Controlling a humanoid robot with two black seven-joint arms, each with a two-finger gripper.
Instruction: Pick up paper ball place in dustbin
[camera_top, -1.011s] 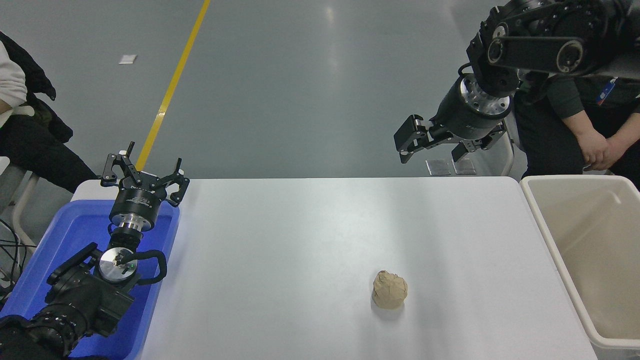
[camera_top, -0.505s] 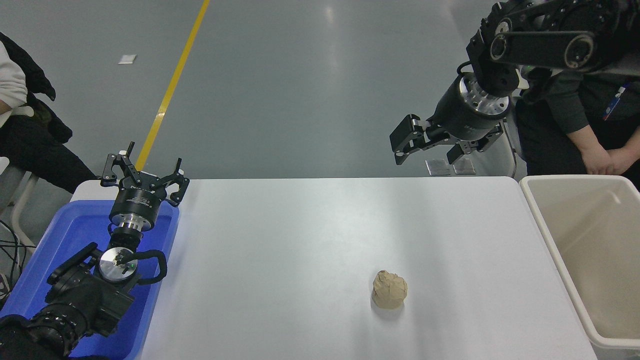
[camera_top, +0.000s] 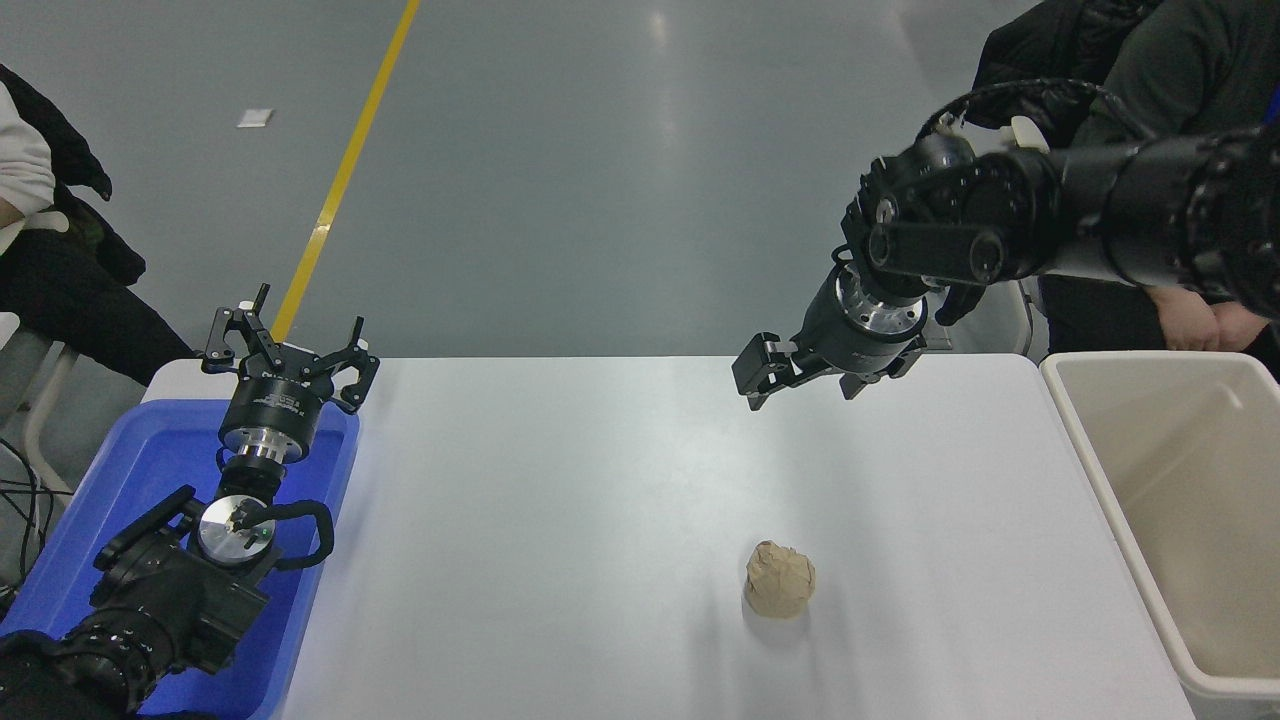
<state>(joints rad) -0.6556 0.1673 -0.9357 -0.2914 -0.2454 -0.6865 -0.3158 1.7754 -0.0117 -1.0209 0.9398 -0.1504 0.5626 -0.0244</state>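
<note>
1. The right gripper (camera_top: 812, 378) is seen with its fingers spread and nothing held between them. It has dropped and swung inward from its higher spot near the table's far right corner a moment ago, and now hangs above the far part of the table (camera_top: 600, 480).
2. The paper ball (camera_top: 780, 579) is left untouched on the near half of the table, exactly where it lay a second ago. It sits well apart from the right gripper, closer to the camera and slightly to the left of it.
3. The approach is judged to be underway: the descent has been started, but the ball is not yet reached. More travel toward the camera and downward is still called for before the open fingers can be brought around it.
4. The dustbin (camera_top: 1090, 455) is found at the table's right edge, its inside bare as far as can be seen, so the drop is yet to be made.
5. The left gripper (camera_top: 290, 350) is parked over the blue tray (camera_top: 120, 500) at the lower left, fingers splayed open and unmoved.
6. People are seen at the far left and far right, hands kept clear of the table.
</note>
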